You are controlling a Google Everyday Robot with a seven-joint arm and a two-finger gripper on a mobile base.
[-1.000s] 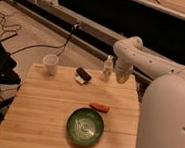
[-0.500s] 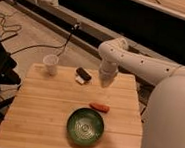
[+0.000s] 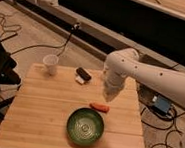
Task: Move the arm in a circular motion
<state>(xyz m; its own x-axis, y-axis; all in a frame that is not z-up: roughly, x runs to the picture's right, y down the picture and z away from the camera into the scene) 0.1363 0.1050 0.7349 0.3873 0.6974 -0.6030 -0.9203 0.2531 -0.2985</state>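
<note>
1. The large white tubular arm point(image 3: 151, 77) reaches in from the right and bends down over the light wooden counter point(image 3: 30, 117).
2. Its gripper point(image 3: 108, 96) hangs at the arm's tip, fingers together.
3. Just below the gripper lies a small orange stick-shaped piece point(image 3: 100, 107). Nearer the camera sits a round green bowl point(image 3: 70, 127), with only its ringed inside showing.
4. Well left of the gripper stands a white cup point(image 3: 50, 67); its contents are probably too dim to judge.
</note>
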